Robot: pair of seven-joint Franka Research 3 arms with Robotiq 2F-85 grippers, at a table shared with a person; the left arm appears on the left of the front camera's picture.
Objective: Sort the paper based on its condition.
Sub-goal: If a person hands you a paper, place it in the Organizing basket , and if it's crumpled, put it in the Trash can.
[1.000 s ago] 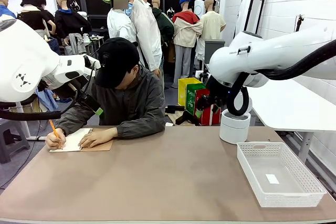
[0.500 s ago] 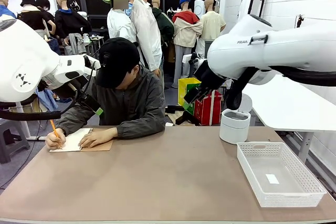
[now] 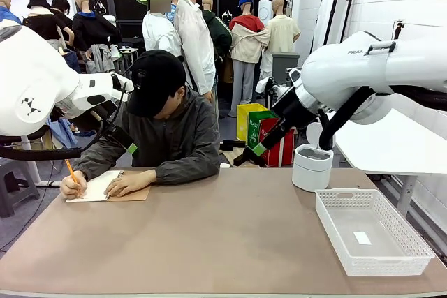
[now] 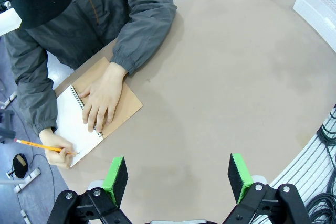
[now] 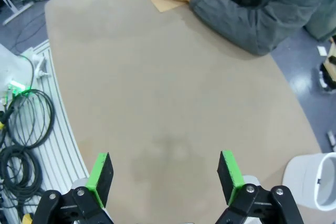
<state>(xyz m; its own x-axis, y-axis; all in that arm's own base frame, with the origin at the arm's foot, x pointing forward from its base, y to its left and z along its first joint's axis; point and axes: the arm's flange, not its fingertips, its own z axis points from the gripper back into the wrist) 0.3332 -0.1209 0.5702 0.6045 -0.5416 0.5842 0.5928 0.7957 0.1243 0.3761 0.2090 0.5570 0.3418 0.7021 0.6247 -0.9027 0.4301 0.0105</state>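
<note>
The paper (image 3: 93, 186) is a white page lying on a brown spiral-bound notebook (image 3: 133, 194) at the table's far left. A person's hand (image 3: 126, 183) presses on it while the other hand writes with an orange pencil (image 3: 72, 172). In the left wrist view the paper (image 4: 71, 121) lies below and left of my left gripper (image 4: 177, 174), which is open and empty high above the table. The left gripper (image 3: 124, 139) hangs beside the person's shoulder. My right gripper (image 5: 164, 176) is open and empty, raised over the table's far right (image 3: 262, 144).
A white mesh basket (image 3: 403, 256) holding a tiny white tag (image 3: 362, 237) sits at the table's right. A white round bin (image 3: 312, 167) stands behind it. The person leans over the far edge. Cables (image 5: 23, 124) lie below the table's near edge.
My right arm has swung, bringing its gripper higher and out toward the table's far edge. The left arm and the writing person have stayed put.
</note>
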